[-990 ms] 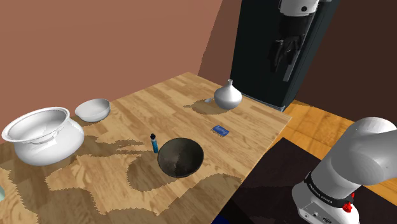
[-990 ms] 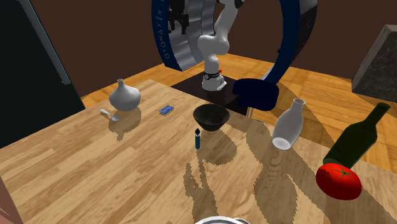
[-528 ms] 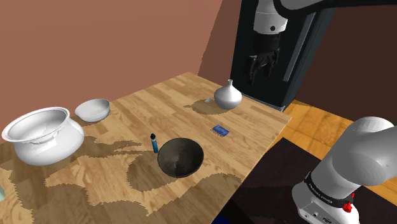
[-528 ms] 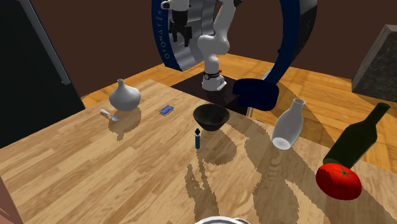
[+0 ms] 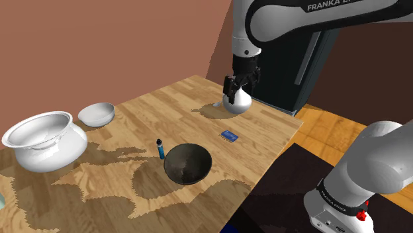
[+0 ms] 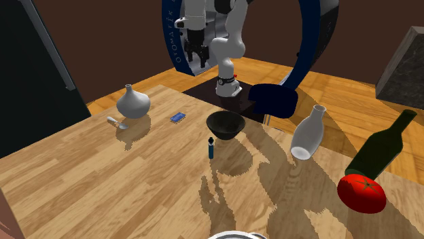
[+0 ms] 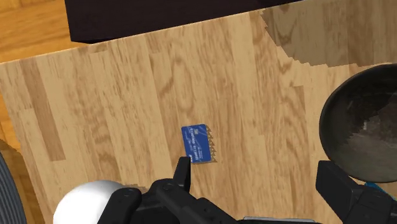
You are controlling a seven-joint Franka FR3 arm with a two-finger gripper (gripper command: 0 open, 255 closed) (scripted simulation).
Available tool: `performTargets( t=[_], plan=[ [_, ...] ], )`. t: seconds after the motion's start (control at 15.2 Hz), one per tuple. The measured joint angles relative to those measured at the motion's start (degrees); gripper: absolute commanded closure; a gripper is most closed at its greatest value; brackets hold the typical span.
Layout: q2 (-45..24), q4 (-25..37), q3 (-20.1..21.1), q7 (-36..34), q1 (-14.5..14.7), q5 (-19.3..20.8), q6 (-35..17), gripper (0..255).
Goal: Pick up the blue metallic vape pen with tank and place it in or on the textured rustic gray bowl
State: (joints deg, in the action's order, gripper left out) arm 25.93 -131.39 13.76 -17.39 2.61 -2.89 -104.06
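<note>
Reddish-brown walls and a dark cabinet stand behind a pale wooden worktop (image 5: 165, 99). Near the middle of the shoulder view, a small blue vape pen (image 5: 159, 148) stands upright, just beside the left rim of a dark grey bowl (image 5: 188, 163). I cannot tell whether they touch. My end effector (image 5: 238, 85) hangs in the air at upper centre of that view, in front of a white vase (image 5: 237, 104) and well apart from the pen. In the wrist view its two fingers stand wide apart, holding nothing, with bare wood and a flat blue card (image 7: 196, 143) below them.

I judge the pen to be the main risk. It is thin, tall and on its end, so a finger that arrives slightly off line could tip it over and send it rolling. Because the bowl sits so close, a finger coming down on that side could strike the rim and shove both things. The vase lies to one side of my present position, so dropping too early could clip it. The card is also blue and lies nearer to me, so it could be mistaken for the target.

Compared with a second ago, my arm has swung from the upper right of the shoulder view, against the cabinet, leftward and lower to the vase. Its shadow on the wood has shifted too. The pen, bowl, card and vase have not moved.
</note>
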Motion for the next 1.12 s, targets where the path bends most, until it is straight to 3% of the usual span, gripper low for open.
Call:
performTargets(
  t=[0.53,1.12],
  plan=[
    [-14.0,5.7,6.1,-8.6,1.2,0.8,-8.5,0],
    [-33.6,17.3,10.1,-19.1,3.9,7.6,-15.5,0]
  ],
)
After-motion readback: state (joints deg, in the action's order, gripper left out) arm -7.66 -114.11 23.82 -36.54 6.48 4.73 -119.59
